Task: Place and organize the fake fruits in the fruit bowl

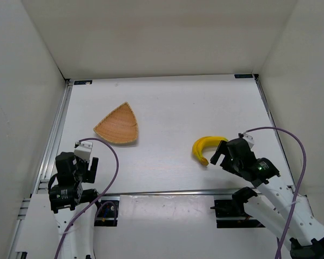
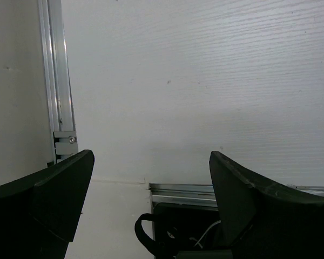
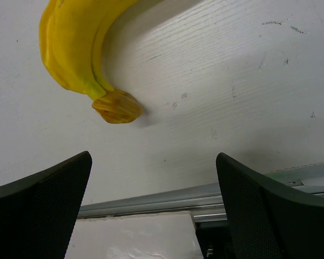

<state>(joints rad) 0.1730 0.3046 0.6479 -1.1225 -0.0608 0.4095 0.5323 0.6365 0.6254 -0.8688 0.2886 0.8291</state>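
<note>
The yellow banana lies on the white table at the right, curved, its ends pointing toward the near side. In the right wrist view the banana fills the upper left, its brownish tip just ahead of the jaws. My right gripper is open and empty, right beside the banana's near right end; it also shows in its wrist view. The tan wicker fruit bowl sits left of centre and holds nothing. My left gripper is open and empty near the table's front left, seen too in its wrist view.
White walls enclose the table on three sides. A metal rail runs along the left edge, another rail along the front, and a third rail along the right. Purple cables loop from both arms.
</note>
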